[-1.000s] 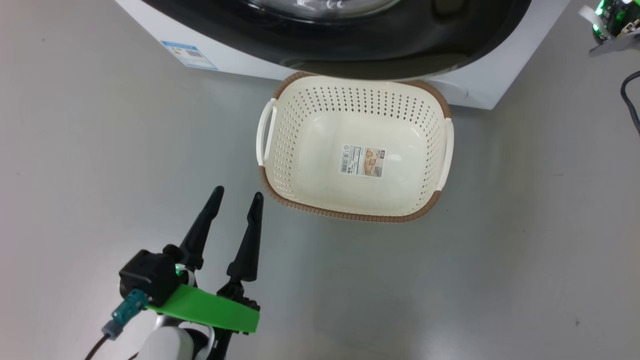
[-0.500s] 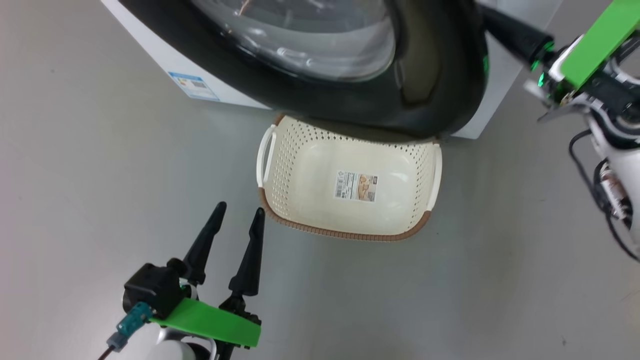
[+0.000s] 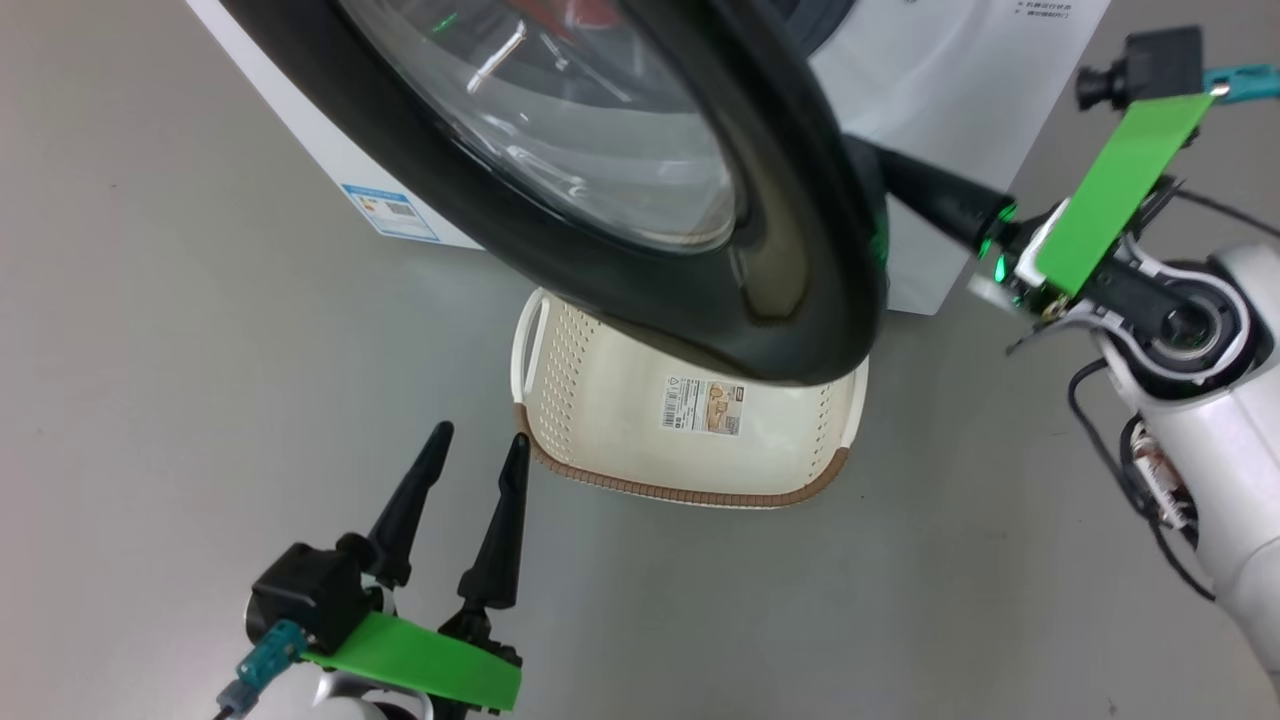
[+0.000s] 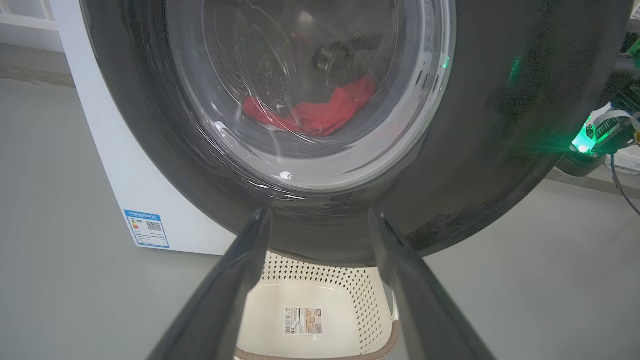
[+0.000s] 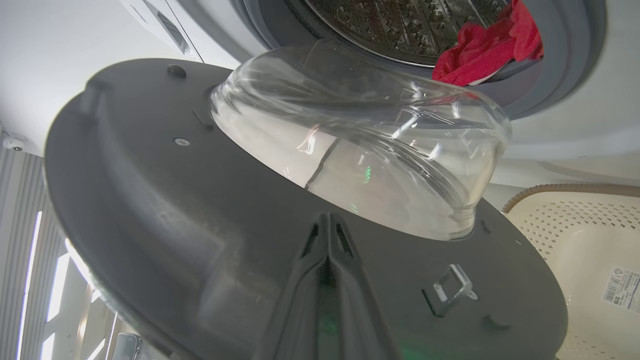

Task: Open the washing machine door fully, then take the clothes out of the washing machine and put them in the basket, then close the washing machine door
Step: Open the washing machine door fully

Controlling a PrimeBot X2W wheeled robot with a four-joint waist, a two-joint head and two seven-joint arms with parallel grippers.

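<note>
The washing machine door (image 3: 790, 250), glossy black rim around a bulging glass window, stands partly swung out from the white washing machine (image 3: 960, 90). It hangs over the far half of the cream basket (image 3: 620, 430) on the floor. My right gripper (image 5: 327, 217) is shut, its tips against the door's grey inner face beside the glass bowl (image 5: 380, 155). In the head view its dark finger (image 3: 935, 195) reaches behind the door's right edge. Red clothes (image 5: 480, 50) lie in the steel drum, also seen through the glass (image 4: 315, 112). My left gripper (image 3: 478, 440) is open over the floor, left of the basket.
The basket (image 4: 320, 300) holds nothing but a paper label on its bottom (image 3: 703, 404). A blue label (image 3: 390, 212) marks the machine's lower left front. A metal latch hook (image 5: 450, 290) sticks out of the door's inner face. Grey floor spreads left and right.
The head camera has tilted up. The door has swung further out and now covers more of the basket. My right arm has come into the head view behind the door's edge. The left gripper has risen a little.
</note>
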